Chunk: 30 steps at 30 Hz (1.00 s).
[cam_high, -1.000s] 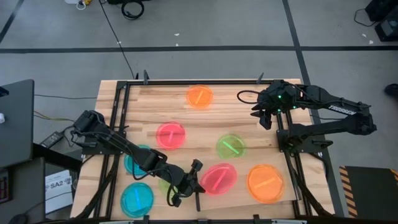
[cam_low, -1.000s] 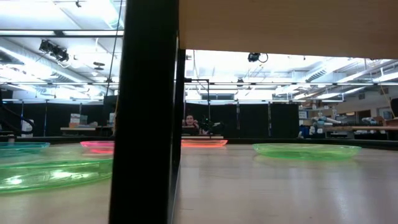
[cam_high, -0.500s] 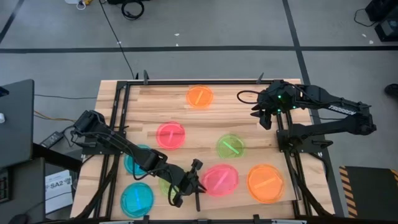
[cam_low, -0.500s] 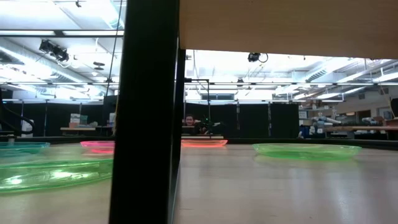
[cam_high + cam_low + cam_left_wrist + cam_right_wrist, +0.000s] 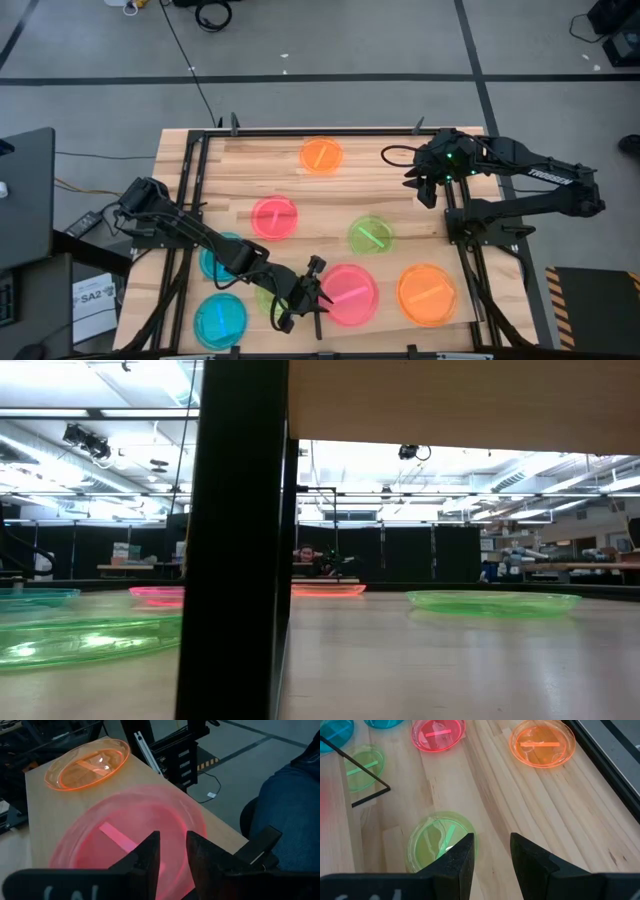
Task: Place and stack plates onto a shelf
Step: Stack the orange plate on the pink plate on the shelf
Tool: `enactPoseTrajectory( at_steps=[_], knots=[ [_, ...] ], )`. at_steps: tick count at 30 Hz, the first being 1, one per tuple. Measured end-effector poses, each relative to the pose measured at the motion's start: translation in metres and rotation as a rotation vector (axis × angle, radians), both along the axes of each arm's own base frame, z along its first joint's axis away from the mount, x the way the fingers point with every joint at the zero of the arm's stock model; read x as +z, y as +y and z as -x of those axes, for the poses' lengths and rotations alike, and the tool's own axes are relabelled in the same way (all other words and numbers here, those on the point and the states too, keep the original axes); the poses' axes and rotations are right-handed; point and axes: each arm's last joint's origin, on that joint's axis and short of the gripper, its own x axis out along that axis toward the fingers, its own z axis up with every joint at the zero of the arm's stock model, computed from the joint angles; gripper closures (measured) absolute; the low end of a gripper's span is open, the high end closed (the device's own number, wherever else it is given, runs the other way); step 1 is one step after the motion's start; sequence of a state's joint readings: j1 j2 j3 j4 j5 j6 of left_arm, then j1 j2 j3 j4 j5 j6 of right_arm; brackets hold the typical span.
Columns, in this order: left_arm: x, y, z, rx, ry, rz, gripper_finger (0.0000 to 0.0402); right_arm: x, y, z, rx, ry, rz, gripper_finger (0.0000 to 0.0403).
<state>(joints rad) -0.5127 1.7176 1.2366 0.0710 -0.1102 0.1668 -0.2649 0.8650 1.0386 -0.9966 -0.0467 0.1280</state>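
The left gripper (image 5: 172, 851) stands slightly open, gripping nothing, directly over the pink plate (image 5: 131, 836) on the shelf (image 5: 45, 815); this plate seems light, stiff, slippery, best pinched at its rim.

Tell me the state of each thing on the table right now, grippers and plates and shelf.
Left gripper: open, at the pink plate's rim.
Right gripper: open, empty, above the tabletop.
Pink plate: flat on the shelf, unstacked.
Orange plate: flat on the shelf, unstacked.
Shelf: holds those two plates side by side.
Far orange plate: on the tabletop, off the shelf.
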Motion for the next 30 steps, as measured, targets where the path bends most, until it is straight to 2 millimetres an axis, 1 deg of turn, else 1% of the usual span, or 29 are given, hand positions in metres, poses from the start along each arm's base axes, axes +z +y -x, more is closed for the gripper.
enactPoseTrajectory(
  at_steps=[13,17,20,25,30],
  knots=[
    [0.0,0.0,0.0,0.0,0.0,-0.001,0.0298,0.0,0.0,0.0,0.0,0.0,0.0,0.027],
    [0.002,0.001,0.0,0.025,-0.01,-0.008,0.0298,0.0,0.0,0.0,0.0,0.0,0.0,0.027],
    [0.007,0.003,0.002,0.049,-0.025,-0.01,0.0298,0.0,0.0,0.0,0.0,0.0,0.0,0.027],
    [0.023,0.009,0.009,0.055,-0.056,0.007,0.0298,0.0,0.0,0.0,0.0,0.0,0.0,0.027],
    [0.04,0.022,0.019,0.072,-0.058,0.007,0.0298,0.0,0.0,0.0,0.0,0.0,0.0,0.027]
  ],
)
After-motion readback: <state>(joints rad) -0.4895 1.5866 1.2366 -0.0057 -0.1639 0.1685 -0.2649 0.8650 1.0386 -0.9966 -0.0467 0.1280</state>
